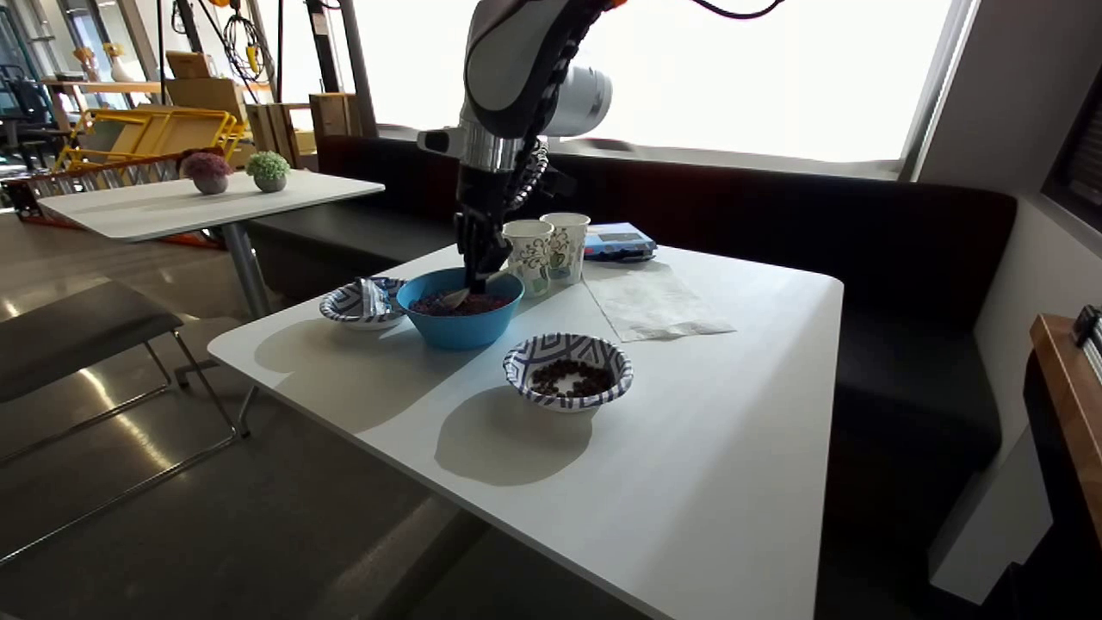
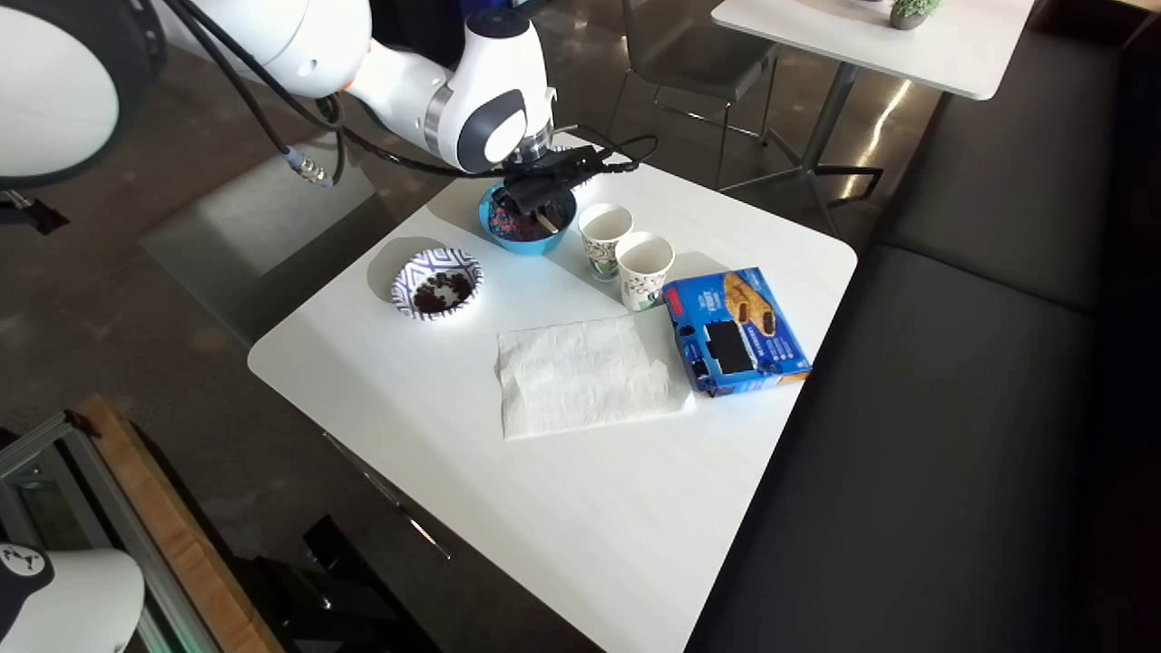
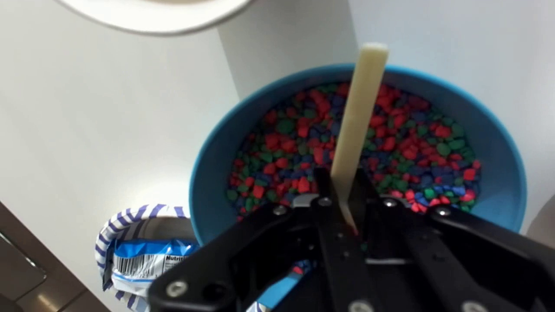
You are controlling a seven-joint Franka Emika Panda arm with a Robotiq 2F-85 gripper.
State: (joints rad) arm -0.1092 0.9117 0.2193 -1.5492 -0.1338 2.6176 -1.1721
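Wooden spoon [image 3: 359, 112] leans in the blue bowl [image 3: 210, 190] of coloured pebbles [image 3: 277, 147], the fingers [image 3: 322, 184] clamped on it; its lower end, partly hidden, seems to touch the pebbles. A wrapped packet [image 3: 149, 264] lies in a patterned bowl [image 3: 103, 240] alongside.

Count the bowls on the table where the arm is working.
3: blue bowl at the gripper; geometric-patterned bowl beside it, holding a blue-and-white wrapped packet; second patterned bowl, apart from both, with dark brown pieces inside.

A white table [image 2: 580, 517] bears a round blue bowl [image 1: 461, 336], two patterned paper bowls [image 1: 568, 347], paper cups [image 1: 529, 256], white paper towel [image 2: 594, 376] and blue carton [image 2: 739, 331].
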